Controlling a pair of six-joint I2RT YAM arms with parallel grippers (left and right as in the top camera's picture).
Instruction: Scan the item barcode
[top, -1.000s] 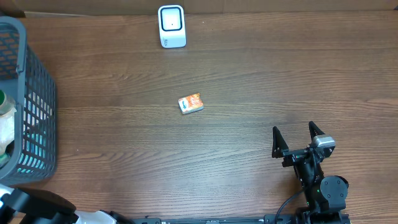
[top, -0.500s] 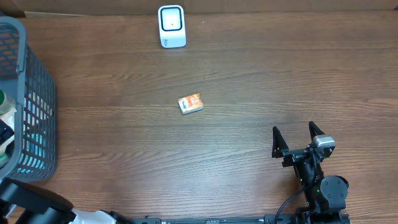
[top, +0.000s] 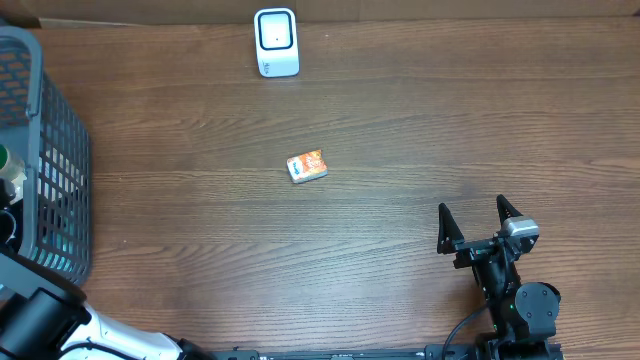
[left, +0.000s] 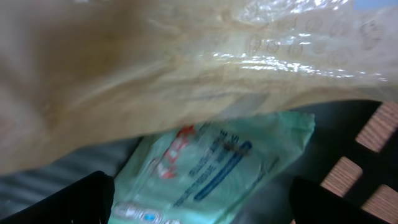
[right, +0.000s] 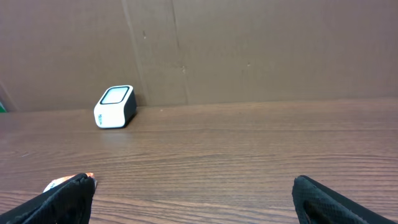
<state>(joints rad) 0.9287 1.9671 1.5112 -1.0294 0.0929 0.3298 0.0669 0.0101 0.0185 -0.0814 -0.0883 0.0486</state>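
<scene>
Currently the task stands at its pick-up stage. No barcode is presented to the scanner (top: 276, 42), which stands upright at the far edge of the tabletop (top: 420, 120) with nothing in front of its window. The left hand (left: 199, 208) is down inside the grey mesh basket (top: 60, 150) at the left edge. Its wrist view shows both fingers spread wide at the lower corners of the frame, with nothing gripped between them. Directly below the gap lies a pale green packet (left: 211, 168) with blue and red print, partly covered by a tan package (left: 155, 62) in glossy film. The green packet is judged the likely item to scan, though no barcode can be made out on it. A small orange packet (top: 307, 166) lies flat near the middle of the tabletop, well apart from both scanner and basket; whether it has been scanned cannot be told. The right hand (top: 472, 206) rests near the front right of the tabletop, fully open and empty, aimed toward the scanner. Steps left, by this judgement: close on an item, lift it clear of the basket, carry it to the scanner, and turn its barcode to the window. The tabletop is dark brown wood grain, level and dry in appearance. A plain cardboard wall (right: 249, 50) closes off the far side; nothing else of the room is visible.
</scene>
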